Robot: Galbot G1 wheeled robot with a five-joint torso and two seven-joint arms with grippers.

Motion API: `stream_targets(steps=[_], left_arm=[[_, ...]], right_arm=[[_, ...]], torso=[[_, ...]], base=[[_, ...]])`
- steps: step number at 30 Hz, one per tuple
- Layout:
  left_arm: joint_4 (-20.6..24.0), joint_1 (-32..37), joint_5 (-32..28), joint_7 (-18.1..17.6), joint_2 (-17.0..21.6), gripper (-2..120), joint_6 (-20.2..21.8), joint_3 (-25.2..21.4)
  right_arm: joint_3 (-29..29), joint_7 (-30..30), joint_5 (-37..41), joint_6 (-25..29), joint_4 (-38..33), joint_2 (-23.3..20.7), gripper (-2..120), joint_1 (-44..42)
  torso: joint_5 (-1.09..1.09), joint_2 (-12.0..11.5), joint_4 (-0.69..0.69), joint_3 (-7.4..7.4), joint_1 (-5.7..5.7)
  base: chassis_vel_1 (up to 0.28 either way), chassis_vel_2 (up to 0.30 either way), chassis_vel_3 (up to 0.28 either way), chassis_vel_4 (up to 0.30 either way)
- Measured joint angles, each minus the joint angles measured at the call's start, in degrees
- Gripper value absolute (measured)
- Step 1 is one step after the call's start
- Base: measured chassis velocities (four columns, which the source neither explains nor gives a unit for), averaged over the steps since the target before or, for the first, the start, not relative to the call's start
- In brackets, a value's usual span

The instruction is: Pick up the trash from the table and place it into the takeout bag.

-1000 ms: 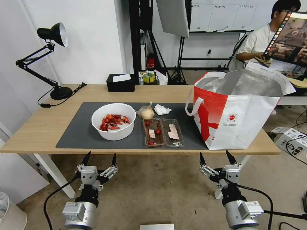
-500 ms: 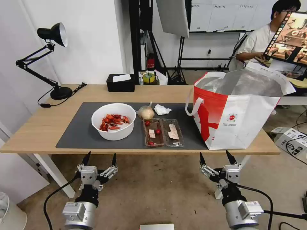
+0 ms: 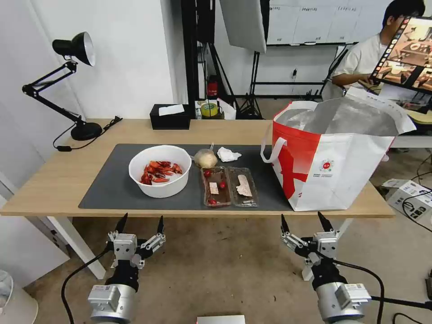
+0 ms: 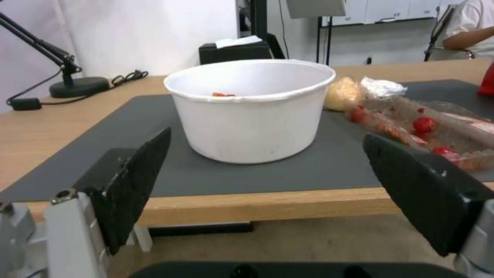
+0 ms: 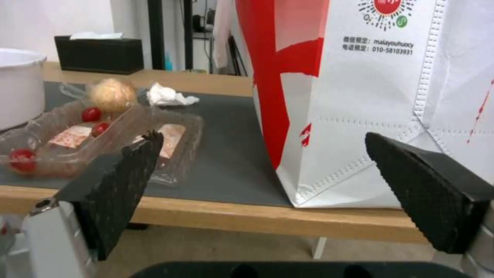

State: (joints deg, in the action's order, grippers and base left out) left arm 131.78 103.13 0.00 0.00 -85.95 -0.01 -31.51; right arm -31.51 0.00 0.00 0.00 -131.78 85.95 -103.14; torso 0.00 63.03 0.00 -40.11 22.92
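The white bowl [image 3: 160, 170] stands on the dark grey mat [image 3: 108, 184], toward the mat's left half and close to its front edge, with red crayfish shells [image 3: 159, 172] piled in its bottom. Just to its right lies the clear plastic tray [image 3: 229, 186], hinged open flat, near the mat's front edge; a few cherry tomatoes [image 3: 222, 185] sit in its left half and pale scraps lie in both halves. Behind the tray, toward the middle of the mat, the small tan knotted bag [image 3: 205, 158] rests just beside the bowl's rim, and the crumpled white tissue [image 3: 228, 155] lies beside the bag on its right.

The takeout bag [image 3: 333, 175] stands upright at the right end of the table [image 3: 54, 180], its base partly on the mat's right edge and close to the table's front edge. Its mouth gapes open, showing silver foil lining, and a white strap handle hangs down its red side.

Both arms are held low in front of the table's front edge, a little above tabletop height, pointing level and forward. The left gripper [image 3: 140, 223] sits in front of the bowl, its jaws spread wide apart and holding nothing; in the left wrist view the bowl stands between its two black fingers [image 4: 135, 185]. The right gripper [image 3: 306, 223] sits in front of the bag's front left corner, jaws likewise wide apart and empty.

At the table's back edge stands a black tissue box [image 3: 170, 117]; a black desk lamp [image 3: 67, 85] stands at the back left corner.
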Motion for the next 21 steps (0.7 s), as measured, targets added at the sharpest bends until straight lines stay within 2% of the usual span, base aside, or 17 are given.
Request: stream_targets(steps=[5, 7, 8, 11, 12, 14, 15, 16, 18, 21], left_arm=[[0.31, 0.0, -1.02, -0.65, 0.46, 100, 1.17, -0.16], [1.88, -0.09, -3.99, -2.86, 2.04, 100, 4.76, -0.9], [1.88, -0.09, -3.99, -2.86, 2.04, 100, 4.76, -0.9], [4.27, -0.22, -8.87, -6.43, 4.59, 100, 10.62, -2.02], [4.27, -0.22, -8.87, -6.43, 4.59, 100, 10.62, -2.02], [5.83, -0.32, -12.08, -8.71, 6.25, 100, 14.4, -2.73], [5.83, -0.32, -12.08, -8.71, 6.25, 100, 14.4, -2.73], [7.0, -0.37, -14.47, -10.47, 7.48, 100, 17.28, -3.31], [8.1, -0.44, -16.71, -12.05, 8.66, 100, 19.99, -3.8], [9.04, -0.38, -18.76, -13.28, 10.04, 100, 21.69, -4.18]], right_arm=[[-0.05, 0.0, 0.21, -0.37, -0.02, -0.21, 100, 0.04], [-0.61, 0.0, 1.59, -3.06, -0.6, -1.42, 100, 0.33], [-0.61, 0.0, 1.59, -3.06, -0.6, -1.42, 100, 0.33], [-1.8, -0.13, 4.53, -8.8, -2.03, -3.96, 100, 1.03], [-1.8, -0.13, 4.53, -8.8, -2.03, -3.96, 100, 1.03], [-2.57, -0.29, 6.42, -12.54, -2.96, -5.61, 100, 1.44], [-2.57, -0.29, 6.42, -12.54, -2.96, -5.61, 100, 1.44], [-3.16, -0.4, 7.87, -15.38, -3.62, -6.86, 100, 1.8], [-3.7, -0.51, 9.22, -17.99, -4.28, -8.05, 100, 2.15], [-4.21, -0.59, 10.44, -20.36, -4.88, -9.09, 100, 2.44]], torso=[[-0.01, 0.0, 0.0, 0.0, 0.0], [0.0, 0.0, 0.0, 0.0, 0.0], [0.0, 0.0, 0.0, 0.0, 0.0], [0.01, 0.0, 0.0, 0.0, 0.0], [0.01, 0.0, 0.0, 0.0, 0.0], [0.0, 0.0, 0.0, 0.0, 0.0], [0.0, 0.0, 0.0, 0.0, 0.0], [0.0, 0.0, 0.0, 0.0, 0.0], [0.0, 0.0, 0.0, 0.0, 0.0], [-0.01, 0.0, 0.01, 0.0, 0.0]], base=[[0.0, 0.0, 0.0, 0.0], [0.0, 0.0, 0.0, 0.0], [0.0, 0.0, 0.0, 0.0], [0.0, 0.0, 0.0, 0.0], [0.0, 0.0, 0.0, 0.0], [0.0, 0.0, 0.0, 0.0], [0.0, 0.0, 0.0, 0.0], [0.0, 0.0, 0.0, 0.0], [0.0, 0.0, 0.0, 0.0], [0.0, 0.0, 0.0, 0.0]])
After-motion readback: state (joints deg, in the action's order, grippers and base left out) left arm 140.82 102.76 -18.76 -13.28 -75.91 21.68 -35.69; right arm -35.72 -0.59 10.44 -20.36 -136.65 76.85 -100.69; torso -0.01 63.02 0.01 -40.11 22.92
